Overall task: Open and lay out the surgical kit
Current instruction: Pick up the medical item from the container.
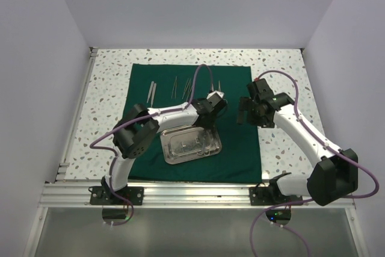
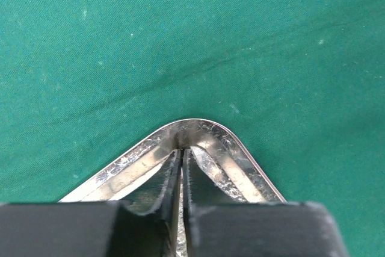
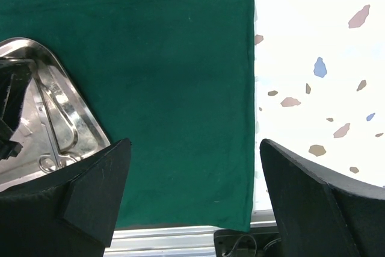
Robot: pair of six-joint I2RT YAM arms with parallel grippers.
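Note:
The dark green cloth [image 1: 237, 148] lies spread flat on the table. On its near half sits the steel tray [image 1: 165, 148], with a pair of silver scissors [image 1: 194, 144] still inside. Several more instruments [image 1: 153, 90] lie in a row on the cloth's far part. My left gripper [image 1: 207, 118] reaches down into the tray's far right corner [image 2: 204, 126]. Its fingers [image 2: 171, 173] are drawn together to a thin slit, and I cannot tell whether an instrument is pinched between them. My right gripper [image 1: 243, 111] hovers wide open over bare cloth [image 3: 168, 58] to the right of the tray [image 3: 72, 100], holding nothing.
Speckled white tabletop [image 3: 313, 40] shows beyond the cloth's right edge. White walls close the workspace on the left, right and back. An aluminium rail [image 1: 192, 194] runs along the near edge, where both arm bases are bolted.

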